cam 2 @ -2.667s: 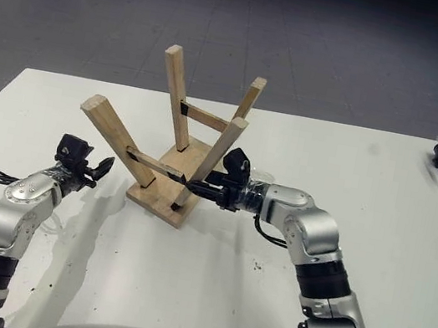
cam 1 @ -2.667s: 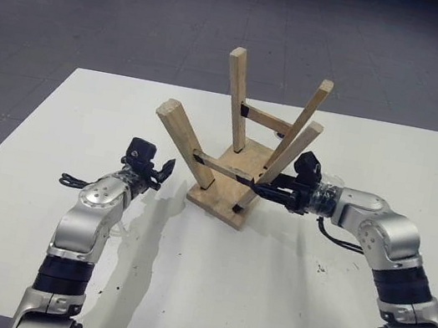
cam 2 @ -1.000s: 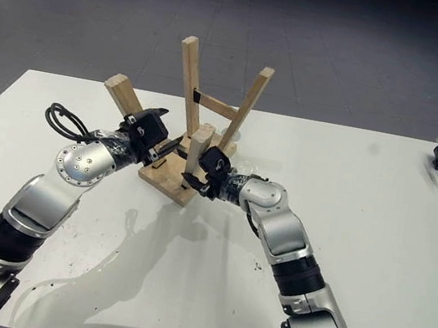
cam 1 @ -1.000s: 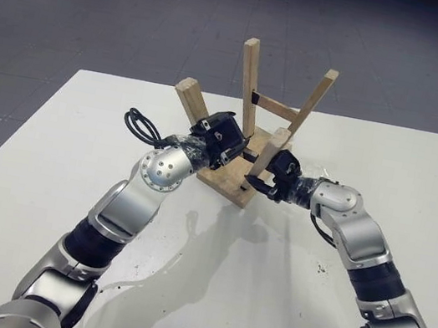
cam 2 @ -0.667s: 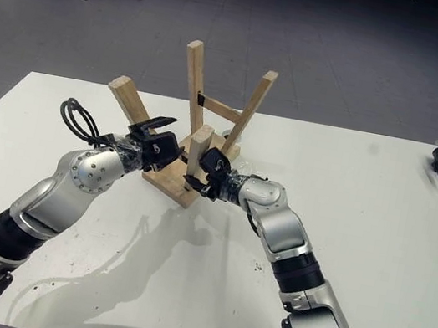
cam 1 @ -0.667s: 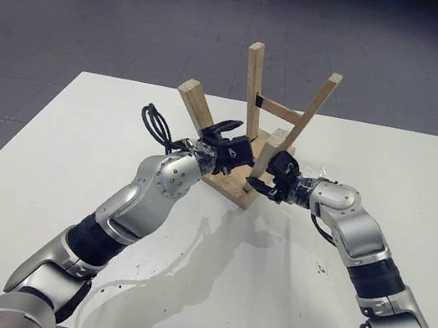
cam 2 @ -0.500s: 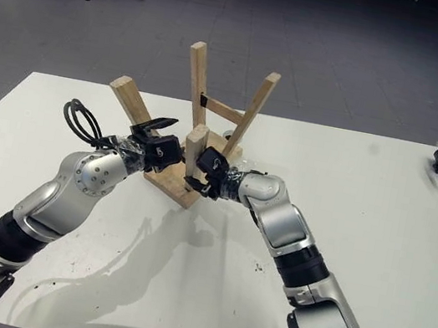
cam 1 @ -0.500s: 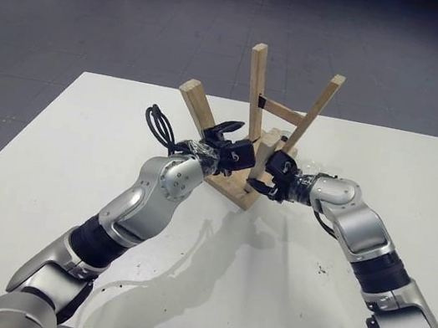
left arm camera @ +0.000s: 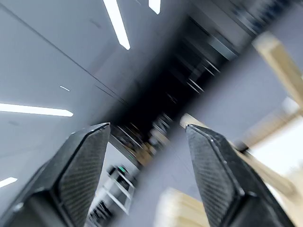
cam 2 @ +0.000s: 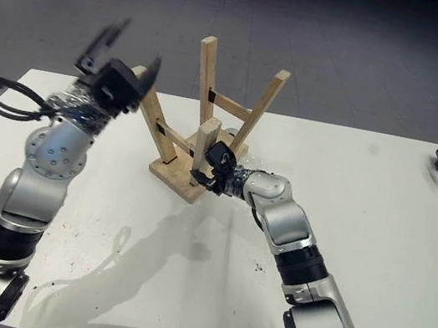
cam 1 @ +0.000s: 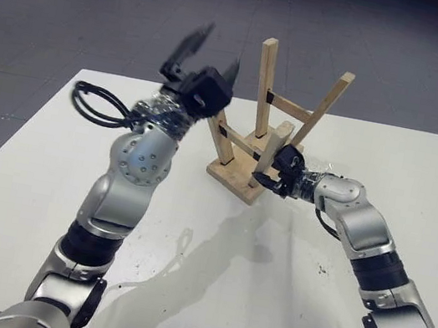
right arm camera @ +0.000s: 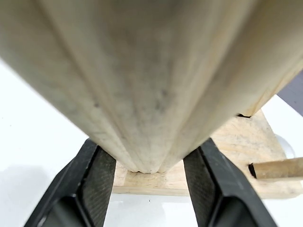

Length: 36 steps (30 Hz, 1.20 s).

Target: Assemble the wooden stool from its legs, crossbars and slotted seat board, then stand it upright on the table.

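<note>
Assembly looks finished: the stool [cam 1: 262,95] stands inverted, 4 legs up, with its seat board [cam 1: 229,176] flat on the table [cam 1: 287,261] just below the right pincer [cam 1: 268,177]. What is left, I judge, is turning it upright, which calls for a second hold. The right pincer pinches the near leg [cam 1: 277,140] low down, 1 finger on each side. The left pincer [left arm camera: 147,132] hangs raised and spread wide, holding nothing, with the top of the left leg [cam 2: 158,124] just beside it.

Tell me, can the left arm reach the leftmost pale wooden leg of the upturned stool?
Probably yes: the open left gripper hovers by the leftmost pale wooden leg, nothing between; the right gripper holds the front leg.
</note>
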Motion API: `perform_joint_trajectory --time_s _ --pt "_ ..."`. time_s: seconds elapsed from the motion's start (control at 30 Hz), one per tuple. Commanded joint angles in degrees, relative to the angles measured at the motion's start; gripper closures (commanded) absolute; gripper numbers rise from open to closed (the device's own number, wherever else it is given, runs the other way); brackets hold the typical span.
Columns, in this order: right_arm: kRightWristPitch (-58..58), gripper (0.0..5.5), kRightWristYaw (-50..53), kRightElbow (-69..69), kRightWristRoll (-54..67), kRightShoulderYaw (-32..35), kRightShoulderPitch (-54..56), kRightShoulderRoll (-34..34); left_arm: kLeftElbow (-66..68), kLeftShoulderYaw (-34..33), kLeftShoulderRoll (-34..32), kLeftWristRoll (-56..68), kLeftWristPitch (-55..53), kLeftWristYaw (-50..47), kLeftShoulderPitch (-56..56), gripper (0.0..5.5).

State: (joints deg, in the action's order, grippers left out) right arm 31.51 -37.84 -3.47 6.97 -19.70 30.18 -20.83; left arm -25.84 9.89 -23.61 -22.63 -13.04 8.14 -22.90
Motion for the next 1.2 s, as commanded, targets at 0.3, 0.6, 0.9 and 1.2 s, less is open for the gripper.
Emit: perform_joint_trajectory --time_s 0.3,0.6,0.9,1.2 --pt "13.06 2.39 2.55 20.87 1.35 8.21 -1.69 -5.04 -0.25 -4.79 1.91 0.71 4.92 -1.11 6.48 2.57" --pt "25.09 2.39 8.58 27.31 25.68 34.43 27.91 1.86 2.85 -7.66 2.26 0.34 10.96 -3.97 9.23 2.57" --pt "16.6 2.39 8.48 13.32 24.22 24.58 23.53 5.42 4.63 -12.19 2.83 -0.15 11.92 -7.15 10.36 2.57" --pt "21.21 2.39 8.53 12.11 21.99 15.19 10.63 1.84 6.69 -13.71 4.51 0.66 11.05 -8.07 10.23 2.57"
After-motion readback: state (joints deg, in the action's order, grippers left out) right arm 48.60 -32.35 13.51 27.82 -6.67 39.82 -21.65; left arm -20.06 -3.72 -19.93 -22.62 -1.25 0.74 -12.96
